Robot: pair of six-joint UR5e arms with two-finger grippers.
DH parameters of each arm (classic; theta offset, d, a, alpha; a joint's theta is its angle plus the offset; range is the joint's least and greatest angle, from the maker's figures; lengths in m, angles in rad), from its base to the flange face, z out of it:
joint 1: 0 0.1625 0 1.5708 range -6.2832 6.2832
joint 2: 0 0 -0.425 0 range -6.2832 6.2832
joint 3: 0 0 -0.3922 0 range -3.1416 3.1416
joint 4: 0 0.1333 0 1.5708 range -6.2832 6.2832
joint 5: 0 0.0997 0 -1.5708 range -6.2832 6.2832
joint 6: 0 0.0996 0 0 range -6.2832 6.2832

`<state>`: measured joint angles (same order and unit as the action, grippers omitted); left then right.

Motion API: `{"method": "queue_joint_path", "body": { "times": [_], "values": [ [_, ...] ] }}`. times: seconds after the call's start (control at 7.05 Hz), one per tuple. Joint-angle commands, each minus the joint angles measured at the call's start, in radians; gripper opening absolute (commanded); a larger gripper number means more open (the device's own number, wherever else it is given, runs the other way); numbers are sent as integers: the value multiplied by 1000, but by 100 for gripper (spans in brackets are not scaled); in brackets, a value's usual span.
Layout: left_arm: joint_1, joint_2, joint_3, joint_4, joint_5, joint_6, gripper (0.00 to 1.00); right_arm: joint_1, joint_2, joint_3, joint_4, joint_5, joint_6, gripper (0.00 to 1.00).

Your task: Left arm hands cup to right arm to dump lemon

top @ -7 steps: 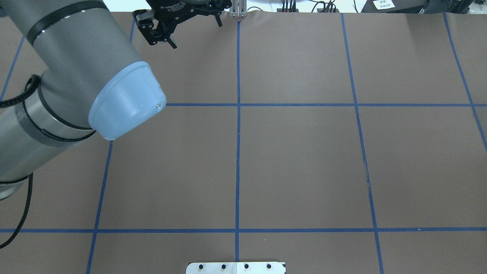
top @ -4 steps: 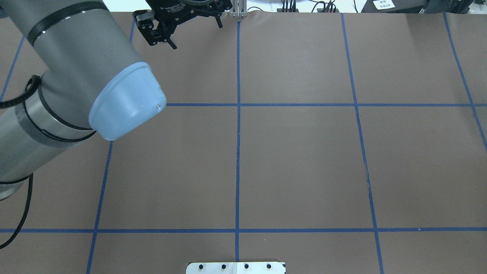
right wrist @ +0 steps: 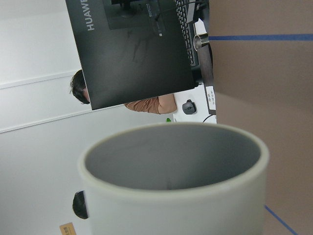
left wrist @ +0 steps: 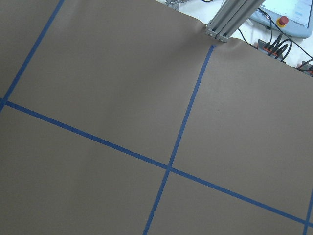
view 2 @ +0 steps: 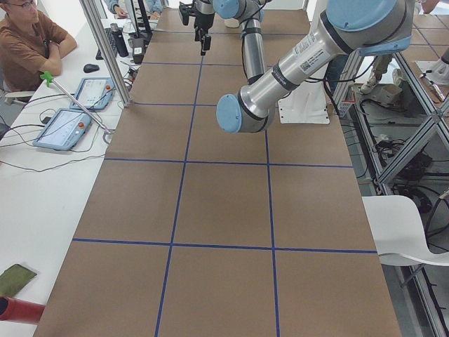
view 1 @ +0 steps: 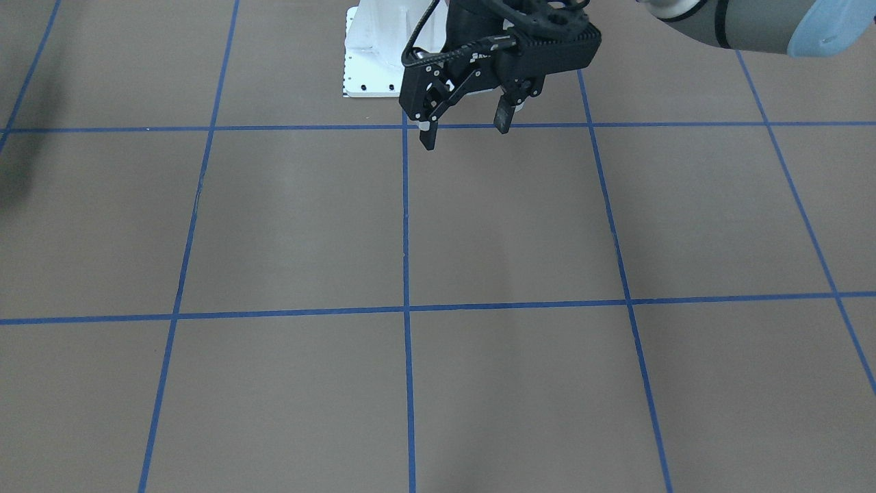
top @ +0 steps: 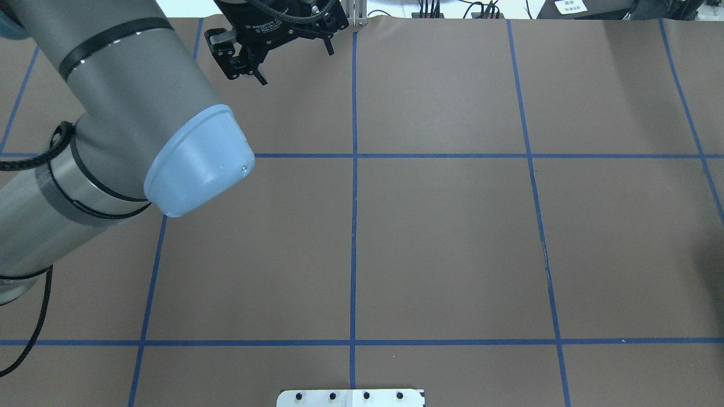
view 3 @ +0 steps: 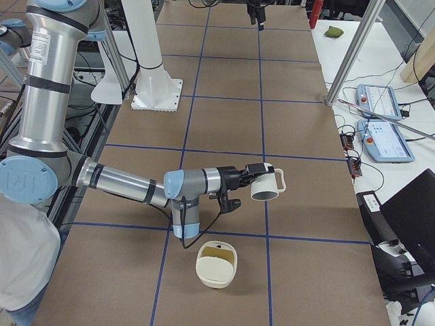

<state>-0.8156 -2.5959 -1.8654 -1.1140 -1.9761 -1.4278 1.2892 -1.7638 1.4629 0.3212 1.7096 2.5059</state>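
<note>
The white cup (view 3: 267, 185) is at the tip of my right gripper (view 3: 249, 178), off the table and tipped on its side. Its mouth faces sideways. In the right wrist view the cup (right wrist: 171, 186) fills the lower middle of the frame; its grey inside shows nothing in it. The right jaws are holding the cup; I cannot tell how far apart they are. My left gripper (top: 295, 65) is open and empty above the table's far edge. It also shows in the front view (view 1: 465, 135). No lemon shows clearly.
A cream bowl (view 3: 202, 266) stands on the table just in front of the cup, with a yellowish patch inside that I cannot identify. My left arm's elbow (top: 192, 164) hangs over the left half. Operators sit beyond the far side.
My left arm has shifted slightly to the right in the overhead view, and its open gripper moved with it.
</note>
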Motion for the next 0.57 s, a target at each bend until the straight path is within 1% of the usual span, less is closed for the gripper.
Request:
{"method": "queue_joint_path", "body": {
  "times": [0.0,0.14,0.28,0.43],
  "values": [
    [13,2,5,-1,-3,1,100,-40,67,62,-148,-8,-83,0],
    [19,3,6,-1,-3,1,100,-74,105,68,-206,-8,-248,4],
    [36,13,6,-3,-3,1,100,-105,150,80,-273,-17,-321,4],
    [48,14,6,-3,-6,0,100,-148,214,114,-366,-69,-328,2]
  ]
}}
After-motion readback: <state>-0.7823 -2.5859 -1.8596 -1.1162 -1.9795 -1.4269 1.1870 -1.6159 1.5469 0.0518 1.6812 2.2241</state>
